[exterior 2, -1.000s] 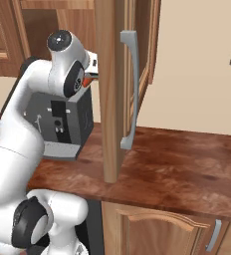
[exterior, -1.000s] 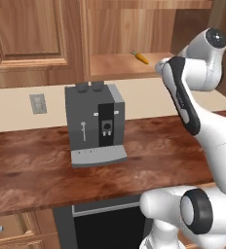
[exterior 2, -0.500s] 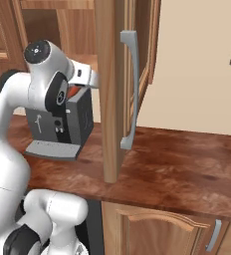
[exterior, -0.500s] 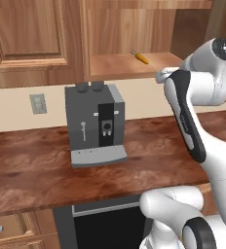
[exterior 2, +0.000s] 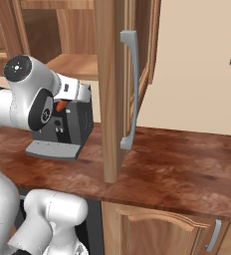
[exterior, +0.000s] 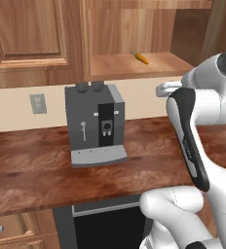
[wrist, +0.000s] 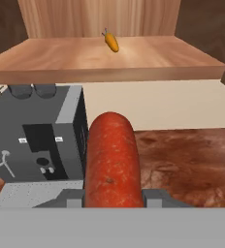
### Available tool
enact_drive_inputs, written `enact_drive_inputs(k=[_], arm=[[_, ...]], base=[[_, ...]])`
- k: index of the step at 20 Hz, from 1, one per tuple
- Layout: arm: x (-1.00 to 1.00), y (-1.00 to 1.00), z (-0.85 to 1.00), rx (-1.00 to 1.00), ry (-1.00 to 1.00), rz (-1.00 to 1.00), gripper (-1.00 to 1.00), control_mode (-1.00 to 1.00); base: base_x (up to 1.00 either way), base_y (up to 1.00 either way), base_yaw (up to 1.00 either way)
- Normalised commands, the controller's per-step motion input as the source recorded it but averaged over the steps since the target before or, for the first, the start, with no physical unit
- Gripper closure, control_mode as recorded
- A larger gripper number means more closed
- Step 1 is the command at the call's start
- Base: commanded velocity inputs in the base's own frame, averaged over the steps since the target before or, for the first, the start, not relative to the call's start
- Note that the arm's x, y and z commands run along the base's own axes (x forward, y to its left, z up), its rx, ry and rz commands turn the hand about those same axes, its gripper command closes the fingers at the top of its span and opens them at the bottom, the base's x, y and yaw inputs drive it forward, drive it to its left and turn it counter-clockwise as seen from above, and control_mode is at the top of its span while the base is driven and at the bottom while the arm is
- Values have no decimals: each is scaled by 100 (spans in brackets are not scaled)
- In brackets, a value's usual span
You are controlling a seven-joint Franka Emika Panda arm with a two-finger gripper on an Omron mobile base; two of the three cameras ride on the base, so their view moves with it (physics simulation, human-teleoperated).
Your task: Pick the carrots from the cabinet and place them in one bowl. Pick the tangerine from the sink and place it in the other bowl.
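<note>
The fingers (wrist: 113, 199) are clamped on the darker reddish carrot (wrist: 110, 155), which pokes straight up the middle of the hand view and shows as a small red-orange bit at the hand in the upper left of the right base view (exterior 2: 61, 105). Biggest thing to worry about, I'd say, is the cabinet (exterior: 134, 65): its open door (exterior 2: 118, 84) stands edge-on through the middle of the right base view, just beside the hand, so a wide swing could clip it and knock the carrot loose. Next is the grey coffee machine (exterior: 95, 124) on the wooden surface (exterior: 32, 170), sitting ahead of the hand on the left of the hand view; swing that way too low and the fingers or the carrot hit it. Then the grip itself. Only the base of the carrot looks pinched, with most of it sticking out, so I'd guess it could pivot or slip on a fast move. Smallest one is the orange carrot (exterior: 141, 57) with the green top, lying on the cabinet shelf at upper centre of the left base view; it's round enough to roll if bumped on the return trip. Neither bowl is in frame, so the carry could be long.
</note>
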Motion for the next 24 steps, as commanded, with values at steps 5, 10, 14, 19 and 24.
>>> enact_drive_inputs(k=[5, 10, 14, 19, 24], arm=[[-31, 12, -26, 0, 1, 0, 100, -100], [-7, 8, -32, 0, 8, 0, 100, -100], [-1, 5, -24, 0, 0, 0, 100, -100], [0, 2, -24, 0, 1, 0, 100, -100], [0, 0, -2, 0, 0, 0, 100, -100]], base=[[0, 0, 0], [0, 0, 0], [0, 0, 0], [0, 0, 0], [0, 0, 0]])
